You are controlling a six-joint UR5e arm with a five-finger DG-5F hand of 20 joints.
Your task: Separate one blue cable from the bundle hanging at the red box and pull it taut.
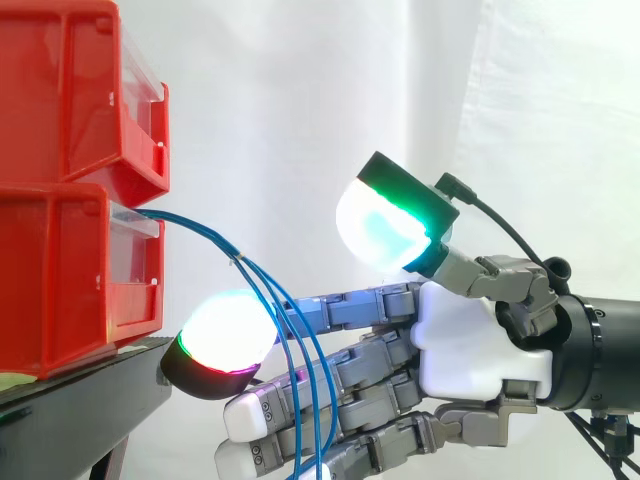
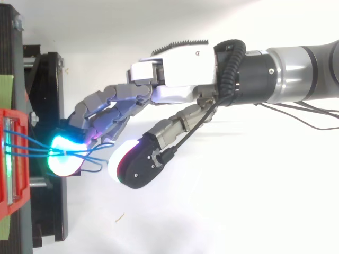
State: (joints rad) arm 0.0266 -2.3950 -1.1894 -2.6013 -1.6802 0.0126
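Observation:
Several thin blue cables (image 1: 200, 232) leave the front of the lower red box (image 1: 60, 280) as one tied bundle. Past the tie they fan out and hang down across my fingers. From above, the cables (image 2: 39, 152) run from the red box (image 2: 16, 201) over my glowing fingertip. My hand (image 1: 470, 345) reaches in from the right with its fingers stretched towards the box. One lit fingertip (image 1: 225, 340) sits just under the bundle, near the box front. The thumb (image 1: 390, 220) is raised well above the fingers and apart from them. The hand (image 2: 180, 79) is open; no cable is pinched.
A second red bin (image 1: 70, 90) is stacked on the lower box. Both stand on a black stand (image 1: 70, 410) whose edge lies just left of my fingertips. A white curtain hangs behind.

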